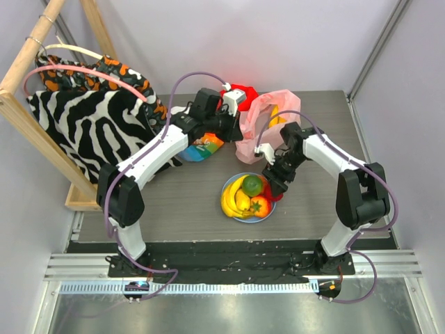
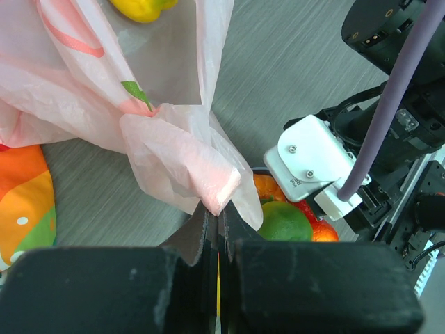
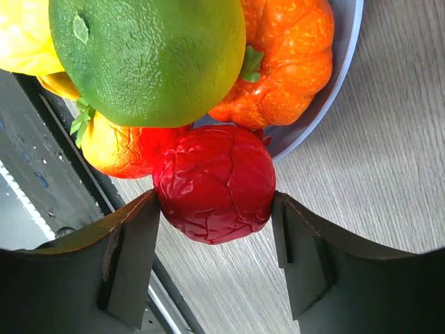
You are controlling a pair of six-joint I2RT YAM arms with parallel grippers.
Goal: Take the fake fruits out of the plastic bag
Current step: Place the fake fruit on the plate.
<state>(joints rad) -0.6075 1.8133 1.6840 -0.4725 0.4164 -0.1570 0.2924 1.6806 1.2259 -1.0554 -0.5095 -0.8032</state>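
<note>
Right fingers (image 3: pixel 132 257) grip the red fruit (image 3: pixel 214 182) on both sides, at the rim of the blue plate (image 3: pixel 344 56), touching the green fruit (image 3: pixel 146 56) & orange ones piled there. Left fingers (image 2: pixel 198 236) are pressed together, pinching a fold of the pink bag (image 2: pixel 174 146), lower mid frame. One yellow fruit (image 2: pixel 142 8) is in the bag, top of left wrist view. In top view the bag sits up-frame of the plate, so that fruit lies up-frame of the right fingers. Left fingers are nearer to it.
</note>
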